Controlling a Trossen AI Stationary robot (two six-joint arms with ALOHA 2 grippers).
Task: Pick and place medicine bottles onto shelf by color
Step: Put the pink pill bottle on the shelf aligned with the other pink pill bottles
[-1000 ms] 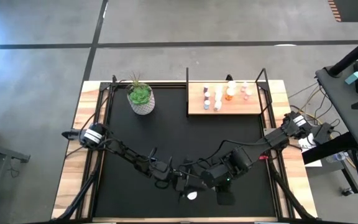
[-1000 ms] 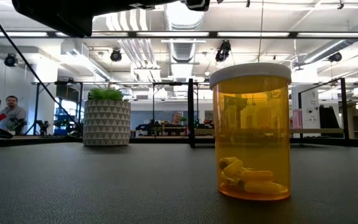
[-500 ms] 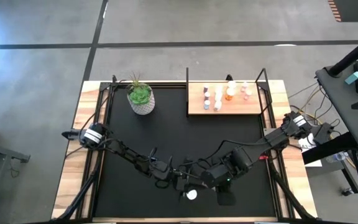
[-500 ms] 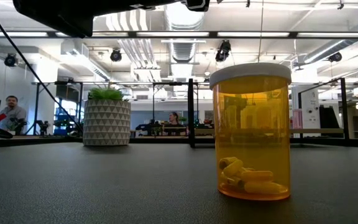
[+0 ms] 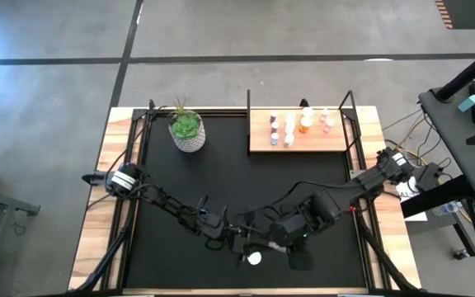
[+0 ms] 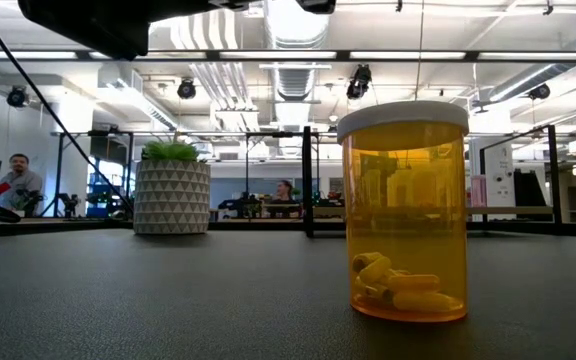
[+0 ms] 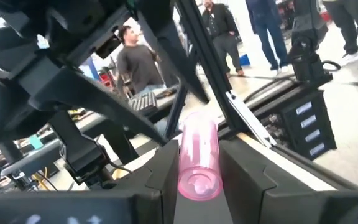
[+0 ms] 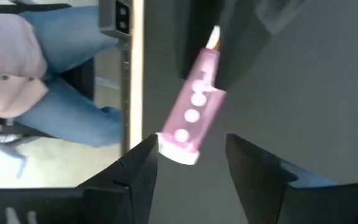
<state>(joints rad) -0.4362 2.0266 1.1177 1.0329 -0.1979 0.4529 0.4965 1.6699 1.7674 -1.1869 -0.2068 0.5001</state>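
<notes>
The left gripper (image 7: pixel 199 180) is pinching a small translucent pink plastic bottle (image 7: pixel 197 158) between its two dark fingers, and this bottle also shows in the right wrist view (image 8: pixel 192 118), where the right gripper (image 8: pixel 191 168) has its fingers spread on both sides of the bottle's end without touching it. It looks like a handover — I judge the bottle passes from the right arm to the left, perhaps to turn it for placing. In the high view both grippers meet low over the near middle of the black mat (image 5: pixel 221 173), the two arms bent inward from the table's sides. An amber bottle with a white cap (image 6: pixel 404 212) stands upright on the mat just beside them. The light-wood shelf (image 5: pixel 299 136) at the far right already carries several small bottles (image 5: pixel 289 128) — well apart from the grippers.
</notes>
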